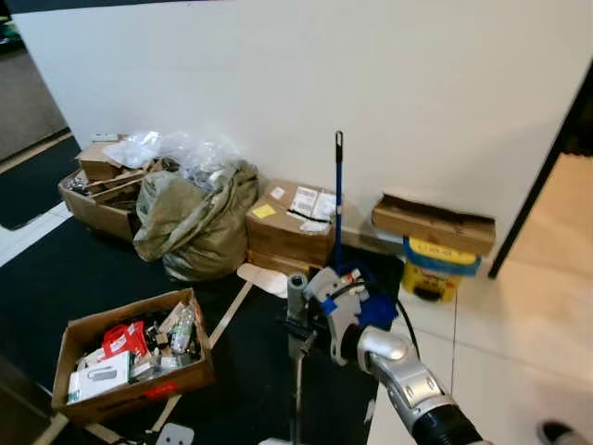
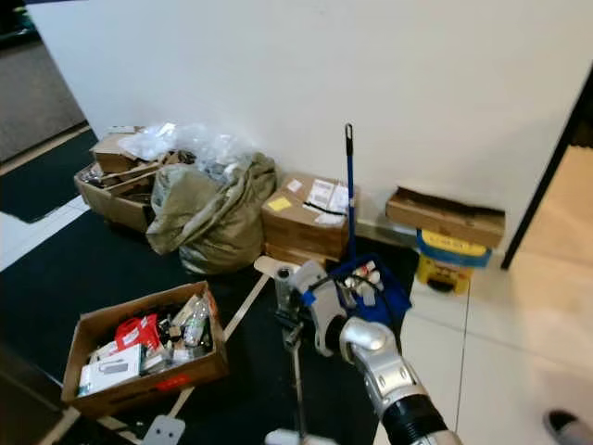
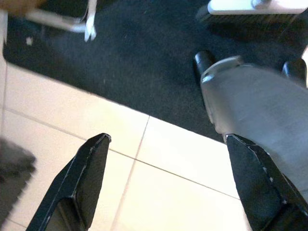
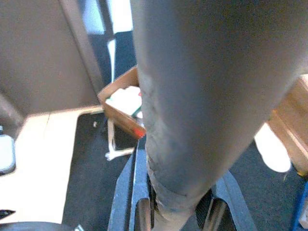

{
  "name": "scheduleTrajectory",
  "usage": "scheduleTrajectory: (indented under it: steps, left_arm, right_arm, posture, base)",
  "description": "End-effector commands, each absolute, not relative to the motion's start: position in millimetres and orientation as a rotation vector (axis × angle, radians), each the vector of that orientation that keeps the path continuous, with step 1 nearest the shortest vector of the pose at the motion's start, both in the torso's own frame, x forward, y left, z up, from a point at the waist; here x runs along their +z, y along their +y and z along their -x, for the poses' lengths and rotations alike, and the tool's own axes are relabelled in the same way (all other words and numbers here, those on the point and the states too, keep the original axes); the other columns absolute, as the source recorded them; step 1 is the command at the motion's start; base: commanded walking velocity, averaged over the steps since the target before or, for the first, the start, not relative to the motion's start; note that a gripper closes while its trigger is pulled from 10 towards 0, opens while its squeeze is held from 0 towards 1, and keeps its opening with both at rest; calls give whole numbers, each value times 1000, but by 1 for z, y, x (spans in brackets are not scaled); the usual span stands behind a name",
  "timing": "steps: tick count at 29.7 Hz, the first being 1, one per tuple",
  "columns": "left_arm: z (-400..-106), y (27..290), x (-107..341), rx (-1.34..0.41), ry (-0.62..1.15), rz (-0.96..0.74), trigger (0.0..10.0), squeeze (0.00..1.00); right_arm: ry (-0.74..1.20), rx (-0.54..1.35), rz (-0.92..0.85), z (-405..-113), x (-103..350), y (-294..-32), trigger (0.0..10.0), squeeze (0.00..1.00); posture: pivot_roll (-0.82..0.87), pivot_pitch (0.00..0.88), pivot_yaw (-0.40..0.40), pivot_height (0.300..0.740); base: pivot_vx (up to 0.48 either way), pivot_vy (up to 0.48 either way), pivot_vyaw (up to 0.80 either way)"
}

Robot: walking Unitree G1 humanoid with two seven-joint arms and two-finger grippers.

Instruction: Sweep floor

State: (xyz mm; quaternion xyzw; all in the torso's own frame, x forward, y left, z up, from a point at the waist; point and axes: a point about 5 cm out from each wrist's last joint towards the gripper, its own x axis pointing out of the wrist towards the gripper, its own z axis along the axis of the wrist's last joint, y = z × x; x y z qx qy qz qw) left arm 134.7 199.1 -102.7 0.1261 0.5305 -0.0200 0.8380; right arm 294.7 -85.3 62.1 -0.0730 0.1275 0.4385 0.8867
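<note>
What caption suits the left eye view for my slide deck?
Right pincer grips a broom handle upright over black carpet, facing cluttered boxes.

At least five cardboard boxes point(image 1: 130, 357), one sack point(image 1: 195, 222)

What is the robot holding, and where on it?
The right gripper holds a broom near the grey top of its handle. The left gripper is open, holding nothing.

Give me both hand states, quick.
Left hand: open, holding nothing, over tile floor.
Right hand: closed on the grey broom handle.
</note>
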Motion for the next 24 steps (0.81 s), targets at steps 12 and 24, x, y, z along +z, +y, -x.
scheduleTrajectory:
  steps: [12,24]
  left_arm:
    - [-142,190,-102,-58,1095,-236,10000,0]
    - [-155,153,-100,-114,1055,-225,10000,0]
  right_arm:
    - [344,699,227,-292,28,-109,10000,0]
    - [277,751,212,-292,36,-97,10000,0]
  posture:
    - [-109,0,21,740]
    - [-112,7,23,740]
  base:
    - [0,0,780]
    - [0,0,781]
